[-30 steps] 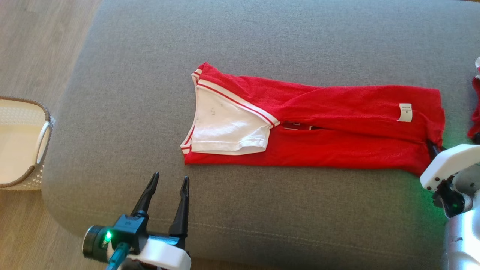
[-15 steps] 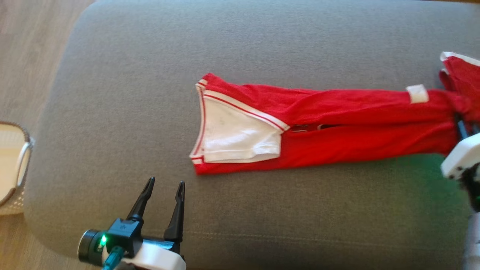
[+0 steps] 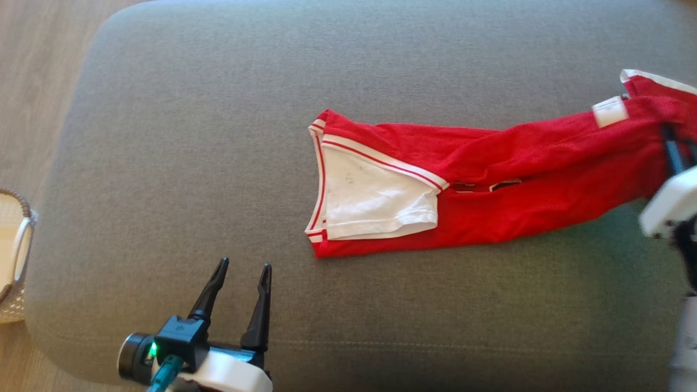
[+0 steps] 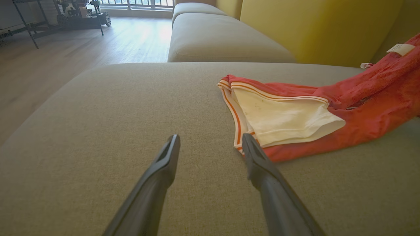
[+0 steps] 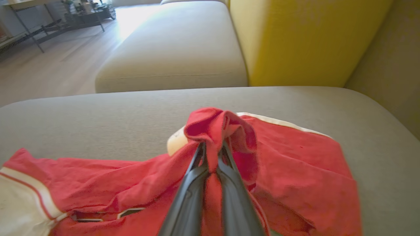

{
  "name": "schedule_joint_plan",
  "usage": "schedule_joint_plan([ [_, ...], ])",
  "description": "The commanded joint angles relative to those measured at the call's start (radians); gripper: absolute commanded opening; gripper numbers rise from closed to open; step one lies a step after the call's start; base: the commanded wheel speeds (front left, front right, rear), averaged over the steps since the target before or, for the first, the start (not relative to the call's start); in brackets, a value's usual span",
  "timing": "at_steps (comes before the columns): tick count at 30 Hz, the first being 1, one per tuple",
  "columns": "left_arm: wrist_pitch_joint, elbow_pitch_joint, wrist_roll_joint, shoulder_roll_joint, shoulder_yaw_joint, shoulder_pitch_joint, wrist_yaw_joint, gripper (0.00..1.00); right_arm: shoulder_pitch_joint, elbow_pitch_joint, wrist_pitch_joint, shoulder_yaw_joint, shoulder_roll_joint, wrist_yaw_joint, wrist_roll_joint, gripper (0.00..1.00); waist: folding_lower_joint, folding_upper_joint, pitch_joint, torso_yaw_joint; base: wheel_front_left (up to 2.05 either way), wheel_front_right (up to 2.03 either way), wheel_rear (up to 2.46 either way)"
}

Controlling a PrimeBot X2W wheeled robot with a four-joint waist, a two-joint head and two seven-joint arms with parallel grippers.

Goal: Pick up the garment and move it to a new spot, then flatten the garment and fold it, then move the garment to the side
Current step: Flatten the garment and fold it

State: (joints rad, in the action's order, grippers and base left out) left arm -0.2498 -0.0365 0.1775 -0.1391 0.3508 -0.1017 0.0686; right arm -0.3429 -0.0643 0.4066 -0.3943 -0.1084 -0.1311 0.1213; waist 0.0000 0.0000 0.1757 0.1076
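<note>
The garment [image 3: 512, 185] is a red shirt with a white sleeve [image 3: 375, 198], folded into a long strip across the grey sofa cushion [image 3: 218, 136]. Its right end is raised off the cushion. My right gripper [image 3: 668, 139] is shut on that end; in the right wrist view the gripper [image 5: 211, 149] pinches a bunched fold of the red garment [image 5: 295, 164]. My left gripper [image 3: 244, 265] stands open above bare cushion, just short of the garment's near left corner. In the left wrist view its fingers [image 4: 210, 142] are spread, and the garment [image 4: 361, 108] lies beyond the right one.
A woven basket [image 3: 16, 256] stands on the wooden floor at the left edge. A yellow backrest [image 5: 305, 39] rises behind the cushion. A second cushion [image 4: 213, 36] lies further along the sofa.
The camera has turned to the right. My right gripper has lifted the garment's right end and drawn the whole strip to the right across the cushion. The left gripper stays open and in place.
</note>
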Motion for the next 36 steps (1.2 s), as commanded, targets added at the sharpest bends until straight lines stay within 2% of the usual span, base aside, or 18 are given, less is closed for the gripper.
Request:
schedule_joint_plan([
  [1, -0.012, 0.020, -0.007, 0.007, -0.028, 0.032, -0.008, 1.00, -0.047, 0.051, 0.006, 0.056, 0.006, 0.000, 0.010, 0.00, 0.0000, 0.0000, -0.003, 0.011, 0.00, 0.00, 0.00],
  [6, -0.012, 0.005, -0.007, 0.013, -0.026, 0.033, -0.014, 1.00, -0.075, 0.051, 0.018, 0.158, 0.033, 0.000, 0.032, 0.00, 0.0000, 0.0000, -0.012, 0.044, 0.00, 0.00, 0.00],
  [7, -0.012, 0.000, -0.006, 0.015, -0.025, 0.031, -0.017, 1.00, -0.087, 0.041, 0.025, 0.202, 0.042, 0.000, 0.047, 0.00, 0.0000, 0.0000, -0.016, 0.057, 0.00, 0.00, 0.00],
  [17, -0.012, -0.031, 0.000, 0.034, -0.005, 0.033, -0.036, 1.00, -0.153, -0.086, 0.019, 0.420, 0.058, 0.000, 0.148, 0.00, 0.0000, 0.0000, -0.021, 0.133, 0.00, 0.00, 0.00],
  [27, -0.012, -0.054, 0.002, 0.045, 0.006, 0.044, -0.047, 1.00, -0.212, -0.259, -0.014, 0.559, 0.058, 0.000, 0.245, 0.00, 0.0000, 0.0000, -0.014, 0.182, 0.00, 0.00, 0.00],
  [36, -0.012, -0.068, 0.002, 0.054, 0.015, 0.054, -0.057, 1.00, -0.274, -0.417, -0.067, 0.678, 0.058, 0.000, 0.322, 0.00, 0.0000, 0.0000, 0.003, 0.198, 0.00, 0.00, 0.00],
])
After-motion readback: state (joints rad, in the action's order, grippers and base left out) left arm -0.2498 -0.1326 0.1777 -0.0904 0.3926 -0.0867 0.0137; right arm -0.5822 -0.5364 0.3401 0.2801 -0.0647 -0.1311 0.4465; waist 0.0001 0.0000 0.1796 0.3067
